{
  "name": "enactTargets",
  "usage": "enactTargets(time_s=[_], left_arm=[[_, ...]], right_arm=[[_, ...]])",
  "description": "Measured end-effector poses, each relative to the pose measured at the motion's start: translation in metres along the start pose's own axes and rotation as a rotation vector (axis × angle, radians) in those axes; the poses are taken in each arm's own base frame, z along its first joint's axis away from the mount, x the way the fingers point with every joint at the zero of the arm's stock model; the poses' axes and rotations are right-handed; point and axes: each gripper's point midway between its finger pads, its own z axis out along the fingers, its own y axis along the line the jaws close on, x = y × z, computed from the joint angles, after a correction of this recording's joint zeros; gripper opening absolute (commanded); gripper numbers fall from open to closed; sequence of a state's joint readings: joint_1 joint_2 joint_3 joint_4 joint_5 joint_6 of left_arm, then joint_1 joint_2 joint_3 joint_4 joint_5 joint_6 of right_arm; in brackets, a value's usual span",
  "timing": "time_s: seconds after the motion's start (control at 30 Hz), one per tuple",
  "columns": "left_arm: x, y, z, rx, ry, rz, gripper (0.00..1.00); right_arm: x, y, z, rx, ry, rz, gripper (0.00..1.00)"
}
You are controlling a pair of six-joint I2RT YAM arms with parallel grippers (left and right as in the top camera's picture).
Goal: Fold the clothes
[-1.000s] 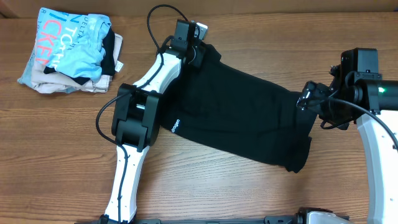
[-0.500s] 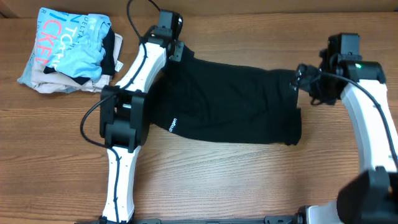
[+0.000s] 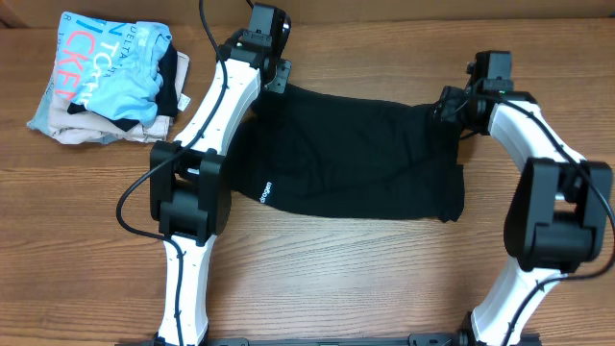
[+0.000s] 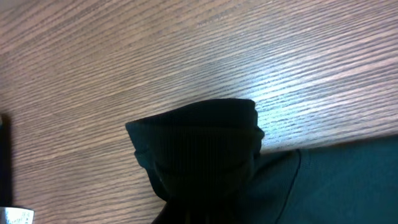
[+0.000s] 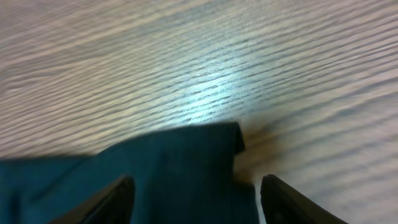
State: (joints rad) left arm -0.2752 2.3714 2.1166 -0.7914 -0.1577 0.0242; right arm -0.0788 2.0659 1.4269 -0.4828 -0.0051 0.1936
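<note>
The black shirt (image 3: 356, 154) lies spread across the middle of the worktop (image 3: 384, 288). The left end effector (image 3: 276, 82) is clamped on a bunched far corner. The right end effector (image 3: 448, 106) has its jaws apart, straddling the other far corner without pinching it. For a clean fold, the right should probably close firmly on the cloth before either lifts, then both should carry that edge evenly toward the near side.
</note>
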Motion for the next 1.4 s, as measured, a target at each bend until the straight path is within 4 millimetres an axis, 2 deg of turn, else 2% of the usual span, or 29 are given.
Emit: enactTargets(time_s=[0.07,0.17,0.27,0.37,0.43,0.7,0.8,0.9,0.93,0.97,1.17,1.23,1.33,1.4], left_arm=[[0.001,0.000,0.000,0.000,0.005,-0.004,0.04],[0.001,0.000,0.000,0.000,0.005,-0.023,0.05],[0.002,0.000,0.000,0.000,0.007,-0.031,0.07],[0.004,0.000,0.000,0.000,0.015,-0.032,0.06],[0.004,0.000,0.000,0.000,0.018,-0.034,0.05],[0.006,0.001,0.000,0.003,0.024,-0.047,0.09],[0.004,0.004,-0.002,0.004,0.020,-0.054,0.15],[-0.002,0.010,-0.015,0.003,0.001,-0.066,0.19],[-0.004,0.014,-0.022,0.001,-0.008,-0.071,0.17],[-0.007,0.016,-0.030,0.000,-0.016,-0.075,0.04],[-0.010,0.031,-0.082,-0.007,-0.026,-0.083,0.04],[-0.002,0.032,-0.090,-0.006,0.005,-0.079,0.04],[0.010,0.031,-0.091,-0.006,0.053,-0.072,0.04],[0.010,0.031,-0.091,-0.006,0.053,-0.072,0.04]], right_arm=[[0.003,-0.003,0.014,0.011,0.001,-0.003,0.67],[0.002,-0.006,0.025,0.026,-0.012,-0.008,0.59],[-0.003,-0.007,0.027,0.030,-0.035,-0.008,0.42],[-0.006,-0.006,0.028,0.030,-0.049,-0.004,0.16],[-0.008,-0.007,0.028,0.033,-0.057,-0.007,0.04],[-0.006,-0.004,0.016,0.031,0.015,-0.005,0.04],[-0.013,0.000,0.003,0.033,0.048,-0.006,0.04],[-0.016,0.003,-0.015,0.038,0.098,-0.005,0.04],[-0.013,0.003,-0.022,0.044,0.130,-0.002,0.04],[-0.009,0.002,-0.029,0.050,0.166,0.002,0.04],[0.022,0.003,-0.072,0.059,0.350,0.030,0.04],[0.033,0.002,-0.081,0.062,0.403,0.036,0.04],[0.044,0.001,-0.088,0.062,0.452,0.041,0.04],[0.049,0.001,-0.091,0.062,0.475,0.045,0.04]])
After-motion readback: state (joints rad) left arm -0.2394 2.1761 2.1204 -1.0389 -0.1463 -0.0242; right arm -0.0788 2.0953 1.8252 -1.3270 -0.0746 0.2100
